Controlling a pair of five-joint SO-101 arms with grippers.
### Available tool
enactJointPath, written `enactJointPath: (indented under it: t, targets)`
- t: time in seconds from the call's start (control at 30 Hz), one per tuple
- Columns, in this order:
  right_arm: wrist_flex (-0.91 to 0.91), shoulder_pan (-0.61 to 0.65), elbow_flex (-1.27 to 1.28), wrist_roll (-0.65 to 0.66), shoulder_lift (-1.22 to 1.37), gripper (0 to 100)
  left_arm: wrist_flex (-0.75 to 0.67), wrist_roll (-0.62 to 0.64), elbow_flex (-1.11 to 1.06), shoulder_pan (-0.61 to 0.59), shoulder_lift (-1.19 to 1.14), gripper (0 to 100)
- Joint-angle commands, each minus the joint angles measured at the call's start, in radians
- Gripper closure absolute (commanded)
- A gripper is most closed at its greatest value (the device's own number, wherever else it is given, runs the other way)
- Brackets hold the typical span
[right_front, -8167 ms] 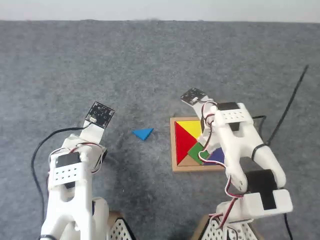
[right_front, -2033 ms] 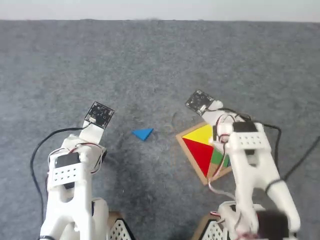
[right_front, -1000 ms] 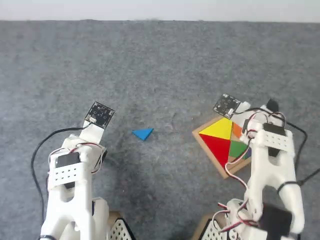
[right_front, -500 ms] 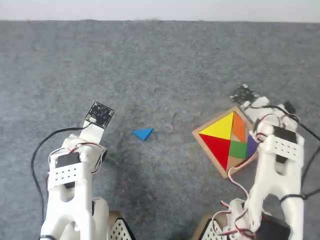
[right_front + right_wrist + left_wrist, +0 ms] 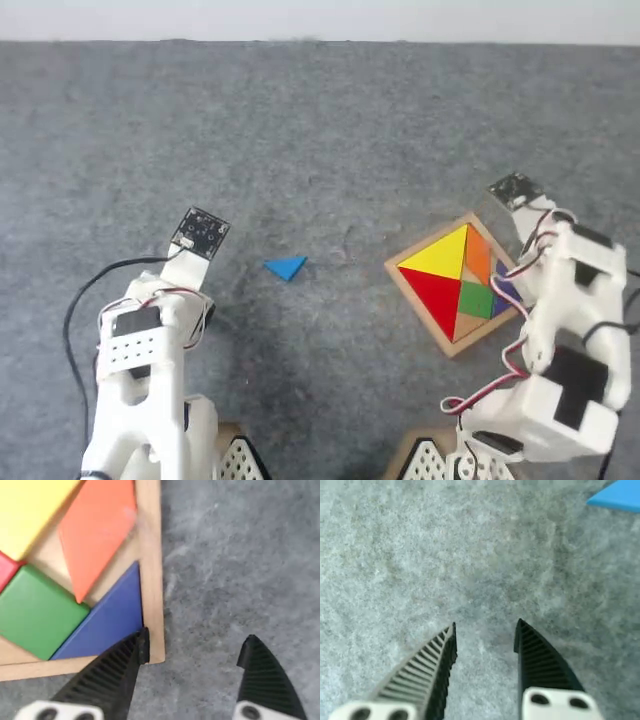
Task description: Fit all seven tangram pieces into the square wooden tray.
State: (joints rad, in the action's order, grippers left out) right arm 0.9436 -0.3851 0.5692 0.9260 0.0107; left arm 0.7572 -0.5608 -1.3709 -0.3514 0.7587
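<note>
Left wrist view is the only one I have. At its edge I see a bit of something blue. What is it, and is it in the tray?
Observer: It is a small blue triangular piece, lying flat on the grey felt, outside the square wooden tray.
Operator: Is there a free place in the tray?
Observer: Yes, a bare patch of wood shows near its lower corner in the high view, between the red triangle and the green square.
Operator: Where is the other gripper?
Observer: The right gripper is open at the tray's corner, one finger over the rim, the other over the felt.
</note>
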Motion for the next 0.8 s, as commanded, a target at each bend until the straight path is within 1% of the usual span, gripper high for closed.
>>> enactJointPath:
  t: [0.0,0.13,0.2,0.3,0.4,0.5,0.6,0.77]
  targets:
    - [0.097,0.01,-0.152,-0.049,-0.007,72.6,0.002,-0.006,-0.025,-0.002,0.103,82]
    - [0.203,0.073,-0.269,-0.054,0.002,73.6,0.005,-0.006,-0.11,0.0,0.27,82]
    - [0.229,0.124,-0.288,-0.057,0.004,73.6,0.032,-0.008,-0.147,0.002,0.365,82]
    - [0.217,0.2,-0.285,-0.103,0.005,73.6,0.069,-0.046,-0.189,0.005,0.489,82]
    - [0.205,0.242,-0.29,-0.11,0.061,73.6,0.087,-0.046,-0.213,0.006,0.551,82]
    - [0.16,0.24,-0.292,-0.11,0.156,73.6,0.087,-0.046,-0.213,0.006,0.548,82]
    - [0.119,0.186,-0.302,-0.11,0.243,73.6,0.087,-0.046,-0.211,0.006,0.546,82]
    - [0.131,0.094,-0.393,-0.104,0.346,73.8,0.087,-0.046,-0.211,0.006,0.546,82]
